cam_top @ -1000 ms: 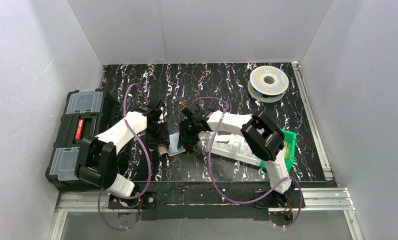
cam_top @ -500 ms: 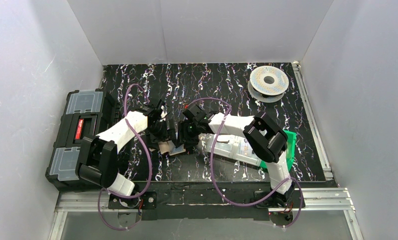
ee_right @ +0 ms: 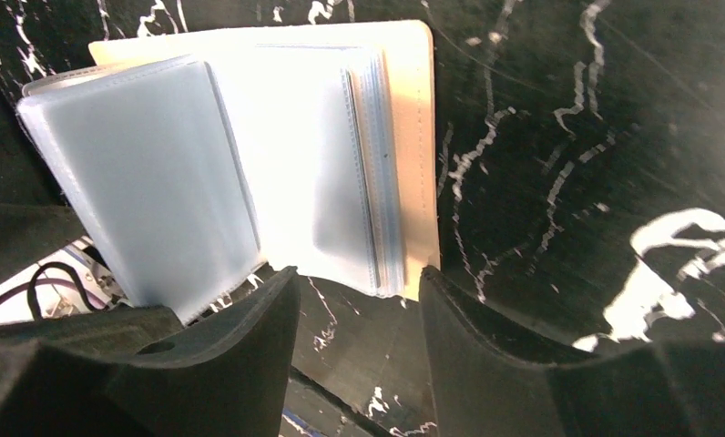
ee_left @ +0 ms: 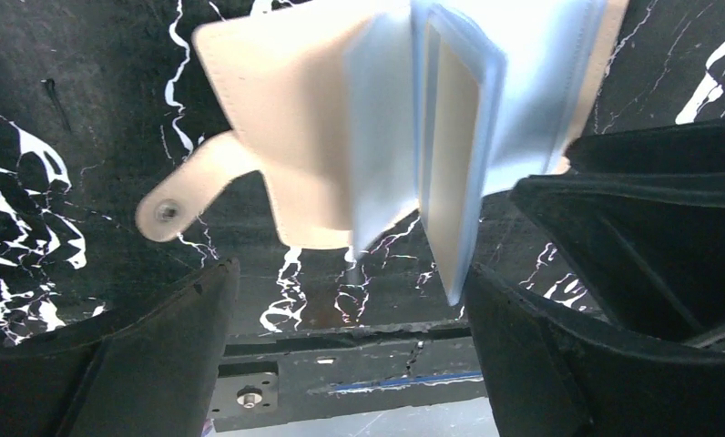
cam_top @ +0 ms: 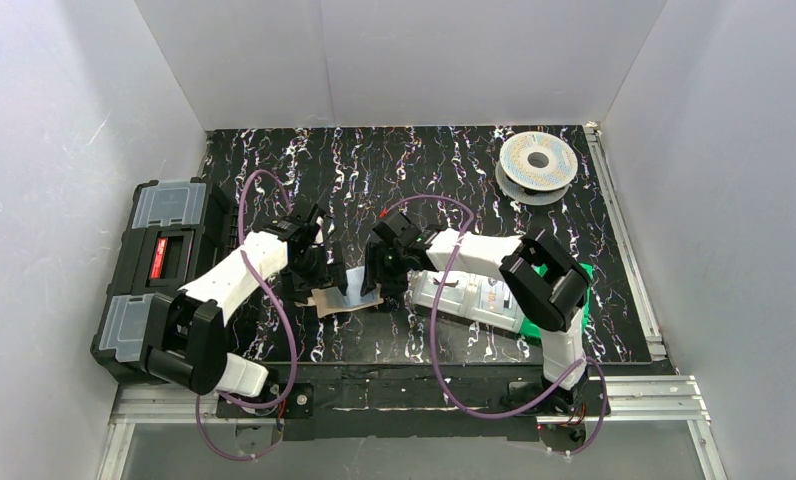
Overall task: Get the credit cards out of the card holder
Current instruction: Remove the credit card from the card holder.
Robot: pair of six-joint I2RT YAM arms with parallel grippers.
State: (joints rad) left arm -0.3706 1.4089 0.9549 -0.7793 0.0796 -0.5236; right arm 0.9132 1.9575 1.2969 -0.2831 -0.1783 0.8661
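Two grippers meet over the card holder (cam_top: 326, 303), which lies spread open on the black marbled table (cam_top: 424, 170), between the arms and toward the table's near edge. We see the left gripper (ee_left: 348, 273) with its jaws spread wide. Its fingers (ee_left: 158, 346) stand on either side of the holder's near edge and clamp nothing. One pale leaf hangs close to the finger on the right of that wrist view, and we cannot tell whether the two touch.

The plastic sleeves (ee_right: 140, 173), pale blue and shiny, sit inside the holder and fan out like pages. One bundle stands up from the spine, and the rest lie flat on the tan panel.

The right gripper (ee_right: 357, 273) is partly open. The edge of the flat stack sits at the mouth of its jaws with a gap on each side, so we see no grip there either.

A black toolbox (cam_top: 164, 270) sits at the left. A clear tray (cam_top: 464, 295) and a green bin (cam_top: 577, 290) lie to the right, and a spool (cam_top: 537, 162) rests in the far right corner.
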